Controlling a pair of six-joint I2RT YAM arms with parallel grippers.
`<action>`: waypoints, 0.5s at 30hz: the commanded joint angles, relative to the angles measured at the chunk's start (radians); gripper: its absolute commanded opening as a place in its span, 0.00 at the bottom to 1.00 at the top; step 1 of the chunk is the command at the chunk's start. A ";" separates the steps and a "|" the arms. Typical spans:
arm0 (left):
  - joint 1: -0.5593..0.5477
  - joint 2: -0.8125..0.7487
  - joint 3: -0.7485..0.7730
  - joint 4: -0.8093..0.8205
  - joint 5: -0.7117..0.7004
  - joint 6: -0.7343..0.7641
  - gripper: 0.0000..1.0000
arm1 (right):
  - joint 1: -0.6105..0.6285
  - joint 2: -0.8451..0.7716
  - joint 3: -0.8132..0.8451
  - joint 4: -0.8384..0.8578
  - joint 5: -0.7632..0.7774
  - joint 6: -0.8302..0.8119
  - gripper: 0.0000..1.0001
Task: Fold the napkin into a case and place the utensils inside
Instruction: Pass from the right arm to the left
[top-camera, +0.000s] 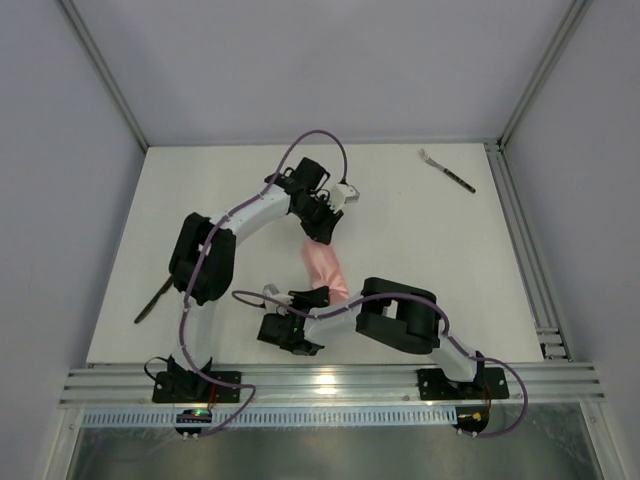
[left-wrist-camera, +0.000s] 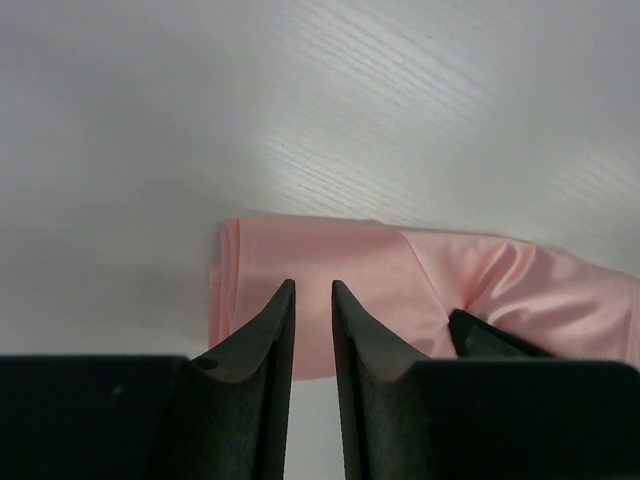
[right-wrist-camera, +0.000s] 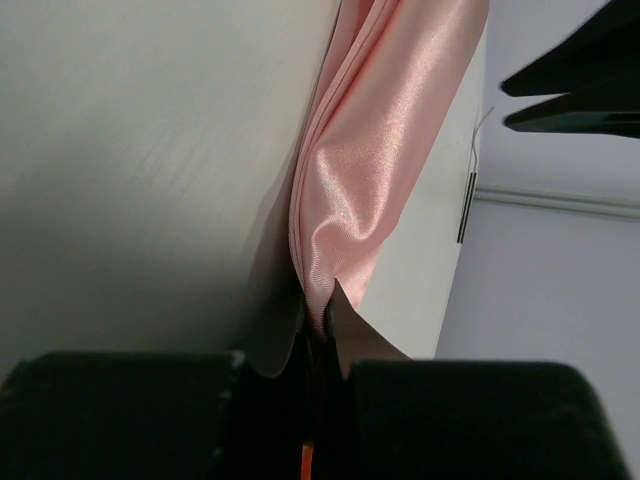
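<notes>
The napkin lies folded as a narrow salmon-pink strip in the middle of the table. My right gripper is shut on its near end, and the cloth bunches up between the fingertips. My left gripper is over the far end of the strip. Its jaws stand a narrow gap apart with nothing between them. The fork lies alone at the back right of the table, silvery head away from me. Its dark handle also shows in the right wrist view.
A dark slim stick-like object lies near the table's left edge beside the left arm. A metal rail runs along the right edge. The right gripper's dark fingertip shows in the left wrist view.
</notes>
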 joint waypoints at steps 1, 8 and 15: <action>0.006 0.086 0.059 -0.082 -0.073 0.032 0.21 | 0.013 0.063 -0.022 0.025 -0.208 0.098 0.05; 0.001 0.148 0.006 -0.129 -0.111 0.041 0.15 | 0.013 0.069 -0.026 0.042 -0.204 0.088 0.13; 0.001 0.140 -0.056 -0.088 -0.143 0.037 0.15 | 0.016 0.043 -0.037 0.039 -0.181 0.119 0.57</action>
